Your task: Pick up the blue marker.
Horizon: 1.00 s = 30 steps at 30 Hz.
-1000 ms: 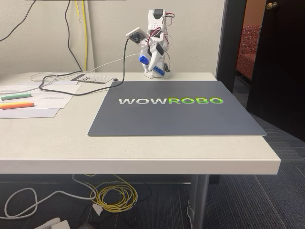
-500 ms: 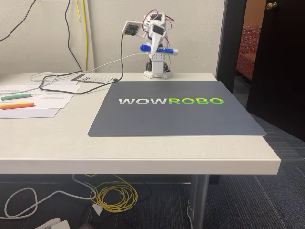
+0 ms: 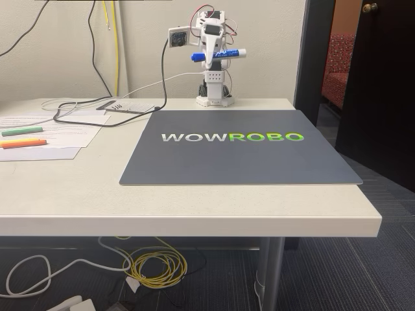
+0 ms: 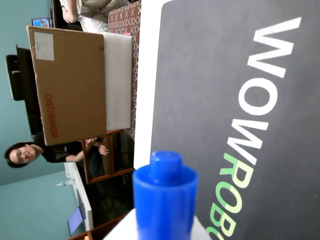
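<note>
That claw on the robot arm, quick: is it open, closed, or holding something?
Gripper: closed on the blue marker, held roughly level, high above the mat.

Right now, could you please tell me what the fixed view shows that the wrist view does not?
The fixed view alone shows the white arm, its gripper shut on the slim blue marker held level in the air, plus the green highlighter and orange highlighter on papers. The wrist view alone shows a brown cardboard box and a seated person. Both share the marker and the grey WOWROBO mat.
</note>
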Motion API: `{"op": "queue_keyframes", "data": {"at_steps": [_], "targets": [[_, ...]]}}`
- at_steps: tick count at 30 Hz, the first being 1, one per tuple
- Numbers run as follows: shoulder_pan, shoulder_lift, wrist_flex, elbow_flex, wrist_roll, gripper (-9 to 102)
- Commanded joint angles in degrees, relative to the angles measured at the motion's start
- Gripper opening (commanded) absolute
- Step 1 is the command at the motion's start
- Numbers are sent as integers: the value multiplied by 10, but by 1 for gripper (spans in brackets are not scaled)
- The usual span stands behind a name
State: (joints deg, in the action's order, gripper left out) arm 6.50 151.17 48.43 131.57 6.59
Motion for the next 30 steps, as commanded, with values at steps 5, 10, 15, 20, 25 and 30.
{"op": "queue_keyframes", "data": {"at_steps": [5,10,15,20,25,30], "targets": [[-4,41,36,-31,-40,0],[-4,58,49,-31,-62,0],[-2,74,69,-32,-76,0],[0,89,84,-32,-90,0],[2,103,97,-32,-102,0],[3,112,104,-32,-114,0]]}}
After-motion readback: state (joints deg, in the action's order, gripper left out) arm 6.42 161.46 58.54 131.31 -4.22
